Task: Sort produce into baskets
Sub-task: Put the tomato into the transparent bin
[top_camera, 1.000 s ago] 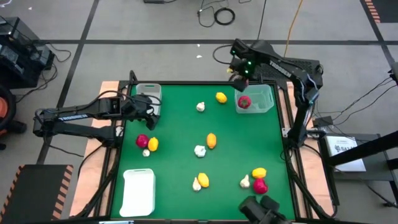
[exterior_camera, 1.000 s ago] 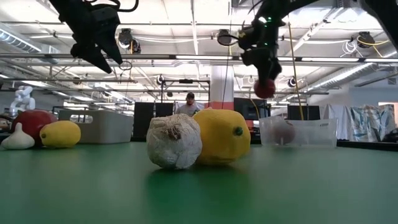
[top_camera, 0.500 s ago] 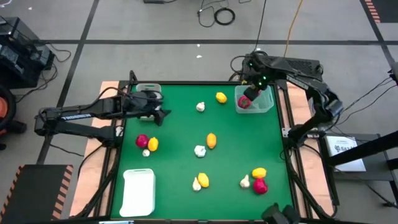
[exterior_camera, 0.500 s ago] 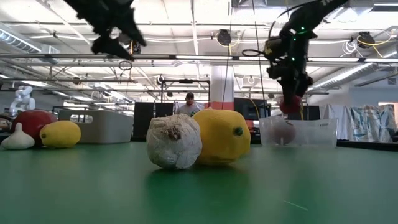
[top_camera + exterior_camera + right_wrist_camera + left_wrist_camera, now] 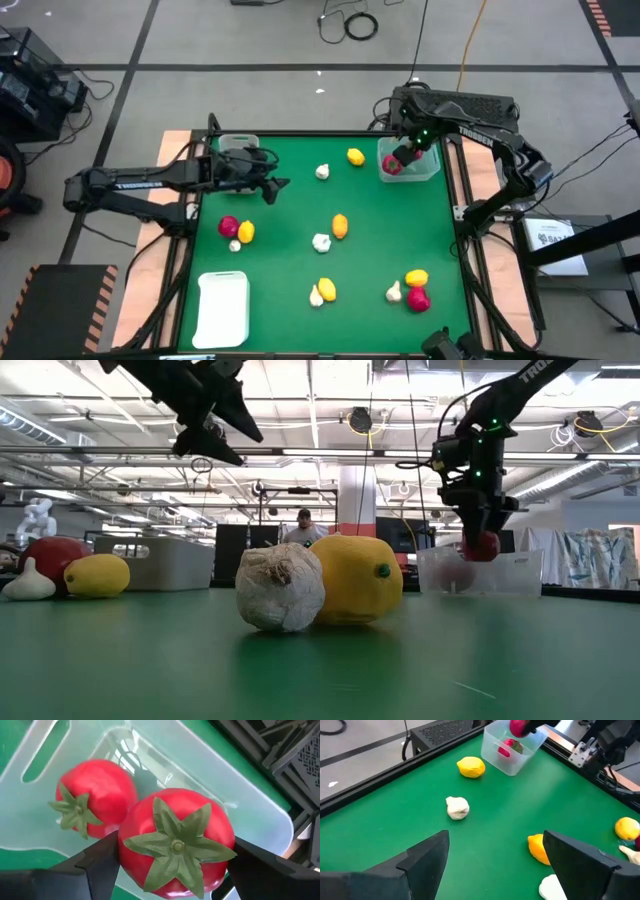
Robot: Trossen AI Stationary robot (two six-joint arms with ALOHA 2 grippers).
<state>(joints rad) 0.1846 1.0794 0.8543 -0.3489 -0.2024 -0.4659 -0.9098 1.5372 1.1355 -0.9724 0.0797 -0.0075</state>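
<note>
Red fruit clamped in right tool above clear bin; left tool spread apart, empty.

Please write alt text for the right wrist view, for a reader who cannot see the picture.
The right hand holds a red tomato with a green leafy top between its two dark fingers, just above a clear plastic basket. A second red tomato already lies inside the basket, which stands on the green table.
</note>
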